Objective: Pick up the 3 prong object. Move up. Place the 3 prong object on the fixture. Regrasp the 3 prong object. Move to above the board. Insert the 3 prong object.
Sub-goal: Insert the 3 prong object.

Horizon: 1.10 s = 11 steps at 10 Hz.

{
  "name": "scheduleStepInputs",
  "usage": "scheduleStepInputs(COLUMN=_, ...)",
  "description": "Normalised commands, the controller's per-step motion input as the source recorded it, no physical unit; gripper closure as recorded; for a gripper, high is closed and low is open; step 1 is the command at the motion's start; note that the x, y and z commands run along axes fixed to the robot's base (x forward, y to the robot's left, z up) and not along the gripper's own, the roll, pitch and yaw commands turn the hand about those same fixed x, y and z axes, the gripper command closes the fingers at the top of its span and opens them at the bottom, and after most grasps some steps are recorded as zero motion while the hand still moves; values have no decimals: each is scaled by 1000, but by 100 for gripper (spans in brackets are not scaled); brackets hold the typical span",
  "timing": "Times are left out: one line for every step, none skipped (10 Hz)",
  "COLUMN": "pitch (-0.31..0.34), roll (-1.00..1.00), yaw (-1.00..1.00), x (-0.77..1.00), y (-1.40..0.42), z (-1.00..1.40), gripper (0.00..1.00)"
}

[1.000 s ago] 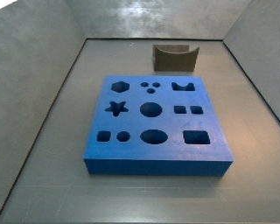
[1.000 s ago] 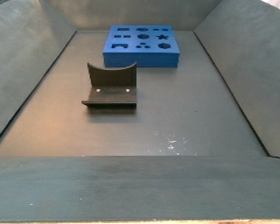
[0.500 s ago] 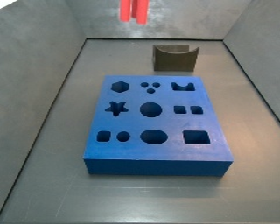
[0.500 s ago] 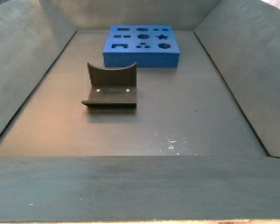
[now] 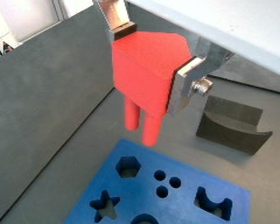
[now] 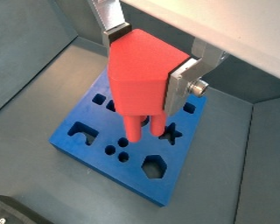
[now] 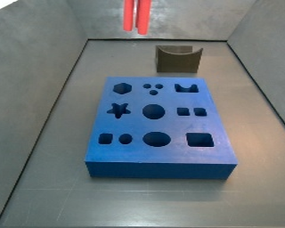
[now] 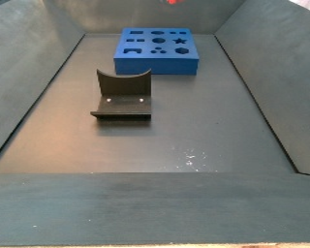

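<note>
Two silver finger plates clamp the 2 prong object from opposite sides in both wrist views, so we record the gripper as closed on that red-orange block. Its prongs hang downward, clear of any surface. In a wrist view the gripper and the block sit high above the board, with the prong tips seen over the cut-outs but not in contact with them.

We find only the prongs of the block showing at the 12 o'clock edge of a side view, above the far end of the enclosure; the gripper itself is out of that frame. The board lies flat at centre there, with the fixture beyond it toward 1 o'clock, apart from it.

We note the fixture empty in a side view, with the board behind it at 12 o'clock and a sliver of red at the 12 o'clock edge.
</note>
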Motion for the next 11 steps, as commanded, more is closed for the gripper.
scheduleStepInputs(pitch=11, roll=0, yaw=-337, x=0, y=0, z=-131, gripper=100)
scheduleStepInputs(pitch=103, roll=0, yaw=-394, x=23, y=57, z=-246, gripper=100)
scheduleStepInputs(pitch=100, roll=0, yaw=-531, x=31, y=29, z=-311, gripper=100)
scheduleStepInputs(pitch=103, roll=3, yaw=-669, x=0, y=0, z=-320, gripper=100)
scheduleStepInputs(pitch=49, roll=0, yaw=-274, x=0, y=17, z=-26, gripper=100)
scheduleStepInputs(pitch=0, roll=0, yaw=-11, x=0, y=0, z=-34, gripper=100)
scheduleStepInputs(pitch=-31, roll=71, yaw=-389, x=0, y=-66, z=-197, gripper=100)
scheduleStepInputs(pitch=0, roll=74, yaw=-531, x=3, y=0, z=-274, gripper=100)
scheduleStepInputs(pitch=0, roll=40, yaw=-471, x=0, y=0, z=-200, gripper=100)
scheduleStepInputs(pitch=-23, roll=0, yaw=0, x=0, y=69, z=0, gripper=100)
scheduleStepInputs(pitch=0, roll=0, yaw=-43, x=0, y=0, z=-57, gripper=100)
